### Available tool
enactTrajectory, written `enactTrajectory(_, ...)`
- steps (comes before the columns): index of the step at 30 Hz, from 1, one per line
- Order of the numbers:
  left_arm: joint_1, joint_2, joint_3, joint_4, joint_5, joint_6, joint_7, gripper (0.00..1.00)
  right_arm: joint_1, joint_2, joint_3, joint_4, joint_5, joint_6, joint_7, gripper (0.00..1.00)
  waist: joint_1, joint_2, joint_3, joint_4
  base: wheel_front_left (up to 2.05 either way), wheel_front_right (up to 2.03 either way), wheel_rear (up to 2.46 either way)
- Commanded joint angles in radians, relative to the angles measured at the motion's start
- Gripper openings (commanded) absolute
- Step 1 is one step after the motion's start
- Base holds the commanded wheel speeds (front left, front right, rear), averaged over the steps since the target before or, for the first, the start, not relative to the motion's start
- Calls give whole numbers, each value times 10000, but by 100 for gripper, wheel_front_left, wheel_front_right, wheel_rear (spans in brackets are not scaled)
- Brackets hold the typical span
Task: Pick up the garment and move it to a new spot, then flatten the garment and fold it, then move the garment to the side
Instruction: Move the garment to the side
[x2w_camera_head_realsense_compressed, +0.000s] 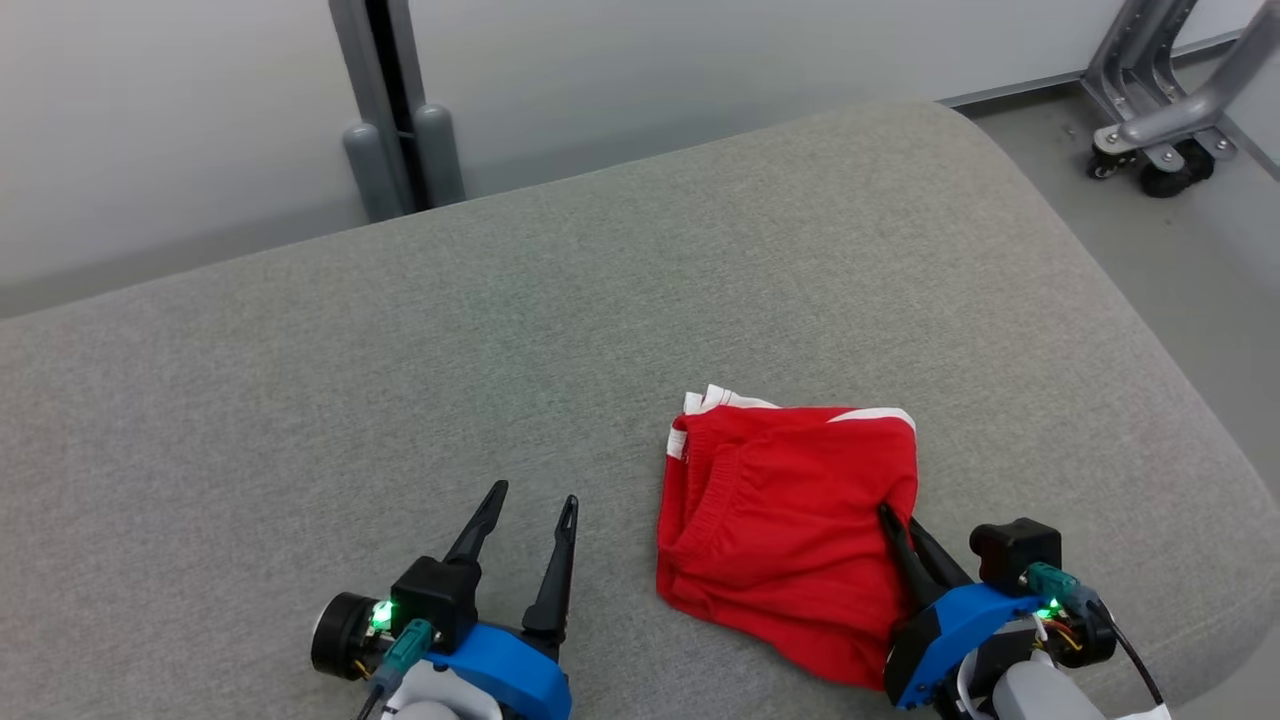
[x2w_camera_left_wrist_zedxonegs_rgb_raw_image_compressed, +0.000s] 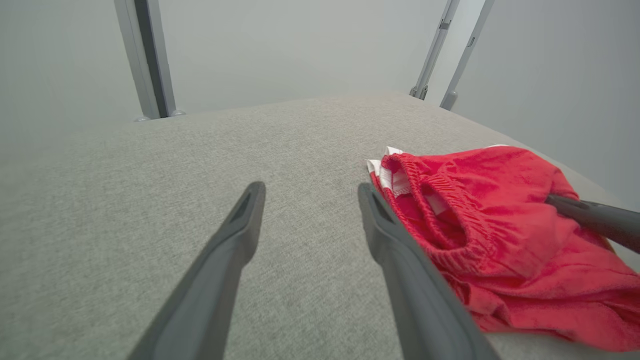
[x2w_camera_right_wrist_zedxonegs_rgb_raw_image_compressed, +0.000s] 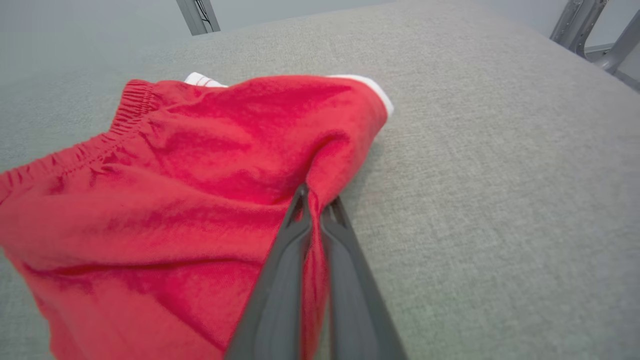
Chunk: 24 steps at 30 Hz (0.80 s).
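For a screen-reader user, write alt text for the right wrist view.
The right gripper, rising from the bottom edge, is shut on a fold at the right side of the red garment. The garment, with a gathered waistband and white trim, lies bunched on a grey fabric surface.

Grey fabric surface (x2w_camera_head_realsense_compressed: 600, 300) before a pale wall (x2w_camera_head_realsense_compressed: 700, 60), with perhaps a wheeled metal stand (x2w_camera_head_realsense_compressed: 1160, 130).

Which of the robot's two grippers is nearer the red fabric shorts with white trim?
The right. The right gripper is shut on the right edge of the red fabric shorts; the left gripper stands open to their left, apart from them.
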Motion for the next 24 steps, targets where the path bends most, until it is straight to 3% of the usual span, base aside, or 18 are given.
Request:
enactTrajectory(1, -128, 21, -65, 68, -3, -27, -47, 100, -64, -23, -43, -30, -163, -3, -3, 0, -1, 0, 8, -85, 0, 0, 0)
enactTrajectory(6, -279, 22, -207, 284, 158, -92, -47, 100, -740, -45, -580, 260, -984, -3, -4, 0, -1, 0, 382, 184, 0, 0, 0)
enactTrajectory(13, -492, 72, 39, 531, 571, -191, -47, 100, -2286, -895, -1224, 1099, -2109, -3, 4, 0, -1, 0, 1046, 996, 0, 0, 0)
enactTrajectory(17, -682, 141, 273, 523, 788, -281, -47, 100, -3708, -2199, -1850, 2031, -2960, -5, 366, 0, -1, 0, 1581, 1695, 0, 0, 0)
enactTrajectory(24, -907, 174, 532, 442, 961, -331, -36, 100, -4883, -3686, -3552, 2709, -4151, -3, 914, 0, -1, 0, 2148, 2381, 0, 0, 0)
